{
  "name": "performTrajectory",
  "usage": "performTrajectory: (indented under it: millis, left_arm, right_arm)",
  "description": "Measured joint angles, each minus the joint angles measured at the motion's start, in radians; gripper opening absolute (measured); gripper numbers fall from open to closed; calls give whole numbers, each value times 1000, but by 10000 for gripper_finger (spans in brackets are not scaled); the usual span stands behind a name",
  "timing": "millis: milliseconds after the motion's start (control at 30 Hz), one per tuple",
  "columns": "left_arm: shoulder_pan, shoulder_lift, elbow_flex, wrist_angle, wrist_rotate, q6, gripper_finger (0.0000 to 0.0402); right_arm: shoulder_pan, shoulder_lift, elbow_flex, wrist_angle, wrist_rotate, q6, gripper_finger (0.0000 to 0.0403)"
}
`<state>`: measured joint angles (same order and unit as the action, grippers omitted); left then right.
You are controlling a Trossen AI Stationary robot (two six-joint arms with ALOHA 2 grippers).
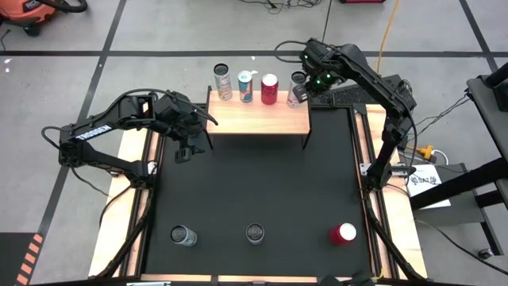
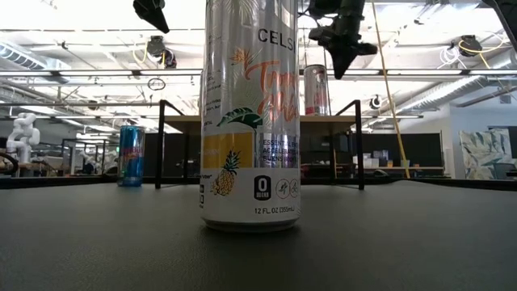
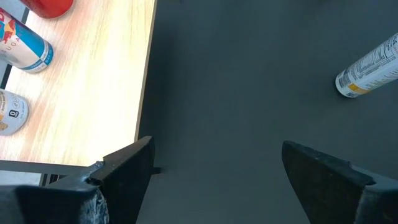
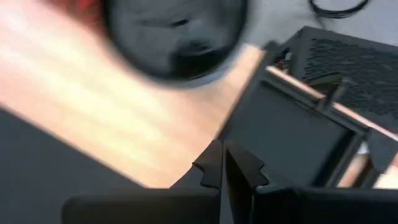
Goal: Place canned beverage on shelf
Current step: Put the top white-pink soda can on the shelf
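Note:
The shelf (image 1: 258,117) stands at the mat's far edge, a light-wood board on black legs. On its far side stand a cream can (image 1: 223,82), a blue-and-white can (image 1: 245,86), a red can (image 1: 269,89) and a silver can (image 1: 298,89). My right gripper (image 1: 308,86) hovers shut just right of the silver can; in its wrist view the shut fingertips (image 4: 224,165) sit short of the can's dark top (image 4: 174,37). My left gripper (image 1: 187,148) hangs open over the mat, left of the shelf, with nothing between its fingers (image 3: 217,168).
Three more cans stand along the black mat's (image 1: 262,183) near edge: a silver one (image 1: 183,235), a second silver one (image 1: 255,233) and a red one (image 1: 343,233). The middle can fills the low view (image 2: 250,113). The mat's centre holds nothing.

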<state>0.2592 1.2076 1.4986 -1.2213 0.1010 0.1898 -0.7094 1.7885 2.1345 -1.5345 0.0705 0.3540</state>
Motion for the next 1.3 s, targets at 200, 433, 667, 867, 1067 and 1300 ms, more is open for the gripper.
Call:
performTrajectory:
  millis: [200,433,667,867,1067,1300]
  left_arm:
    - [0,0,0,0,0,0,350]
    - [0,0,0,0,0,0,350]
    - [0,0,0,0,0,0,350]
    - [0,0,0,0,0,0,350]
    - [0,0,0,0,0,0,350]
    - [0,0,0,0,0,0,350]
  right_arm:
    - [24,0,0,23,-48,-12,0]
    - [24,0,0,65,-49,-14,0]
    - [24,0,0,92,-55,-18,0]
    - [31,7,1,102,-74,-2,0]
    - [40,42,1,118,-72,-6,0]
    - [40,70,1,126,-70,-18,0]
